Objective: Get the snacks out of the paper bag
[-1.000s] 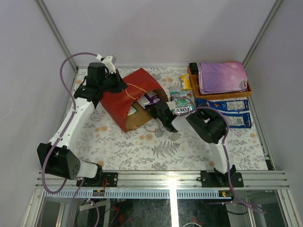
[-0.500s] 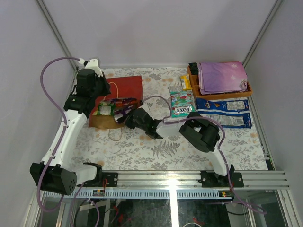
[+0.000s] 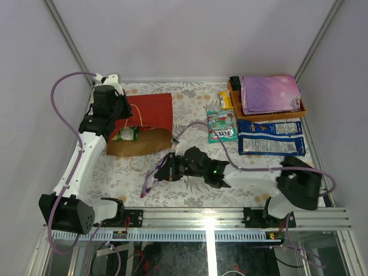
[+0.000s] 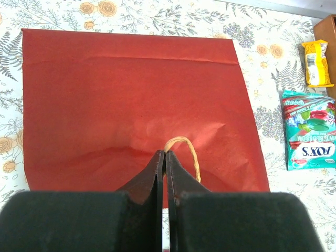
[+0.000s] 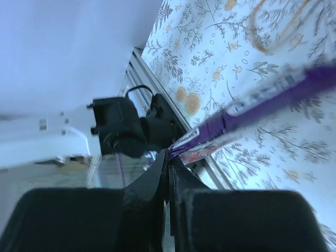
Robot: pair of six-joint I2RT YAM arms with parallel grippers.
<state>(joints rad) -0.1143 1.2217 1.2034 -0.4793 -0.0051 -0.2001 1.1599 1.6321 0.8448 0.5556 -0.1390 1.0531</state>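
Top external view: the paper bag (image 3: 152, 109) lies flat on the flowered surface (image 3: 190, 184) at the far left. Its closed bottom points to 12 o'clock and its brown-lined mouth to 6 o'clock, so its long axis runs far to near. A green packet (image 3: 127, 134) shows in that mouth.

My left tool (image 4: 165, 157) has its fingers pressed together on the bag's loop handle, above the red paper. The red paper puckers up towards the tips. In the left wrist view the bag spreads away towards 12 o'clock.

My right tool (image 3: 164, 172) reaches across to the left of the middle, near the front edge. It is clamped on one end of a purple packet (image 3: 148, 185). The packet is seen nearly edge-on, its long axis running from the fingertips down towards 7 o'clock. In the right wrist view it streams away from the tips towards 2 o'clock, clear of the surface. The bag's mouth lies at about 11 o'clock from this tool, apart from it.

To the right, a teal FOX'S packet (image 3: 221, 126) lies with its long axis towards 12 o'clock. At 3 o'clock from it, two blue-and-white packs (image 3: 270, 137) lie side by side, with their long axes running left to right. A small yellow packet (image 3: 226, 99) sits beside the wooden tray (image 3: 270, 117), which holds a purple cloth (image 3: 270, 93).
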